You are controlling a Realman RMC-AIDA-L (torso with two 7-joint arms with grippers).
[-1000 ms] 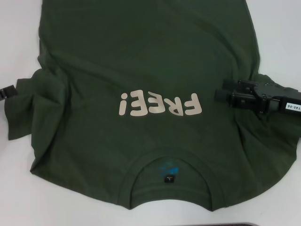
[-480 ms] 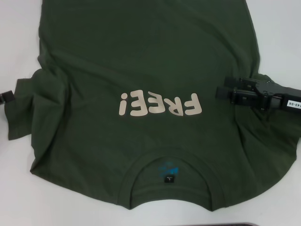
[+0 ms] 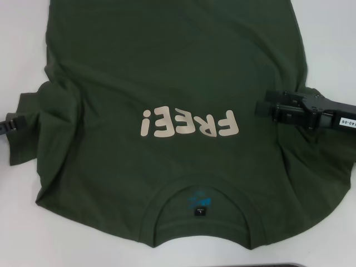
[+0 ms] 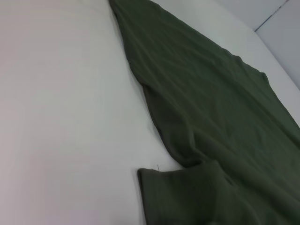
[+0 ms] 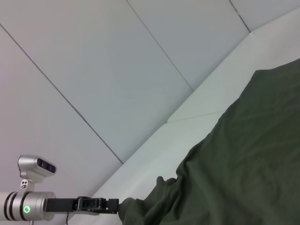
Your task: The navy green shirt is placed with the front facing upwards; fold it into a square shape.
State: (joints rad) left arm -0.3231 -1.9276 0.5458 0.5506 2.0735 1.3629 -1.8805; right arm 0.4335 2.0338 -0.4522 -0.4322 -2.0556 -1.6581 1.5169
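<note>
The navy green shirt [image 3: 167,67] lies front up on the white table [image 3: 22,44], with its ribbed collar [image 3: 200,192] toward me and the cream "FREE!" lettering [image 3: 189,123] across the chest. My right gripper [image 3: 266,105] hovers open over the shirt's right side, level with the lettering and holding nothing. My left gripper [image 3: 11,123] shows only as a black tip at the edge of the left sleeve [image 3: 28,133]. In the right wrist view the left gripper [image 5: 101,205] reaches that sleeve's end [image 5: 140,206]. The left wrist view shows the shirt's side [image 4: 211,108] and sleeve [image 4: 187,197].
White table surface [image 4: 61,103] runs along the shirt's left side and around the collar. The cloth bunches into folds at both armpits [image 3: 55,111]. A pale wall [image 5: 117,56] rises behind the table's far edge.
The left gripper's tip has slid along the left sleeve edge toward me and slightly inward. The right gripper shifted a little to the right, then held still.
</note>
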